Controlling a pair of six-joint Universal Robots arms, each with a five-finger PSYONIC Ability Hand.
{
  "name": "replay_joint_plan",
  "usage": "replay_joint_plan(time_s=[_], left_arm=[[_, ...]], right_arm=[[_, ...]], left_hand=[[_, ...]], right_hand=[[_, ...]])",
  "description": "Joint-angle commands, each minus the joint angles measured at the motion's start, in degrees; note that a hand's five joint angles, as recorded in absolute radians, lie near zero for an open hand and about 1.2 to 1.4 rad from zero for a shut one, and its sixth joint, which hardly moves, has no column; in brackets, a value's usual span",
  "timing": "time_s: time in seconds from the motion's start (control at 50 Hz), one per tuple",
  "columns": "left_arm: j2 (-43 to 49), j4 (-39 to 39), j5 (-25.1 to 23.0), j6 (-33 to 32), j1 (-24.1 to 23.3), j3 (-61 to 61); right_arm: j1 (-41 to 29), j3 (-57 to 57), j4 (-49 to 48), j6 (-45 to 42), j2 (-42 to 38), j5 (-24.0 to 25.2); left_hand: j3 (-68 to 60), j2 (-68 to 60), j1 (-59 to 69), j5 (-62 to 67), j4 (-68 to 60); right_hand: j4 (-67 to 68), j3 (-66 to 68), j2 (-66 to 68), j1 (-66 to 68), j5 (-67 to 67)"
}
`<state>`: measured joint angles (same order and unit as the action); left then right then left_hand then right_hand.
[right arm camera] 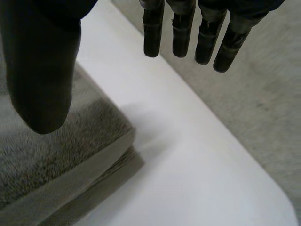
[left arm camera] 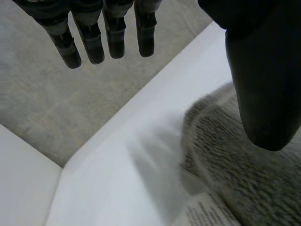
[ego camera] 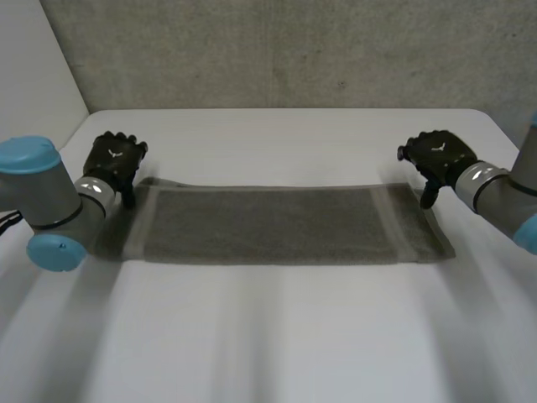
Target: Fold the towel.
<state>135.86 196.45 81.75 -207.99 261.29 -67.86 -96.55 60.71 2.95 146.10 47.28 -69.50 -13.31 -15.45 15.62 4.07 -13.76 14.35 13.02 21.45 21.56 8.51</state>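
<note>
Two hands are moving, one at each short end of the towel, and neither grips anything. My left hand (ego camera: 115,164) is at the far left corner of the grey towel (ego camera: 268,222) and my right hand (ego camera: 436,158) at the far right corner. In each wrist view the fingers (left arm camera: 89,37) hang straight and spread wide from the thumb (left arm camera: 263,70). The fingers are out over bare table and the thumb is over the cloth. I cannot tell whether either thumb actually touches the pile.

The towel lies flat as a long, narrow band across the middle of the white table (ego camera: 277,336). In the right wrist view its corner shows two layers stacked edge on edge, so I judge the lengthwise fold done and the crosswise fold next. For that I must close thumb and fingers on a corner at each end, catching both layers, then carry one end over onto the other.

It is terry cloth with a short, fuzzy nap and a paler, flatter hem band (ego camera: 411,220) at each short end. A printed care label (left arm camera: 207,214) pokes out by the left hand. The cloth looks limp and likely to sag. The tabletop is smooth, so the layers may slide.
</note>
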Motion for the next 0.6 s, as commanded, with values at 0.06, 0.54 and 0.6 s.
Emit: replay_joint_plan(time_s=[0.06,0.54,0.6], left_arm=[[-11.82,-1.68,0.16,3.46,0.44,-6.57],[-27.31,-0.45,-7.66,9.44,6.42,-31.1],[-27.22,-0.28,-7.66,9.97,6.33,-31.81]], right_arm=[[0.66,14.44,-0.75,4.1,15.39,0.15],[5.84,36.15,-7.86,0.33,19.35,8.85],[5.93,35.97,-8.22,0.06,18.64,9.03]], left_hand=[[3.31,4.39,-4.56,-3.01,3.76],[3.31,4.22,-4.4,-2.85,3.76],[3.31,4.22,-4.4,-2.85,3.76]], right_hand=[[-4.35,-3.02,-3.8,-3.91,-0.86],[-4.35,-3.02,5.43,5.32,8.37],[-4.35,-3.02,6.46,6.35,9.4]])
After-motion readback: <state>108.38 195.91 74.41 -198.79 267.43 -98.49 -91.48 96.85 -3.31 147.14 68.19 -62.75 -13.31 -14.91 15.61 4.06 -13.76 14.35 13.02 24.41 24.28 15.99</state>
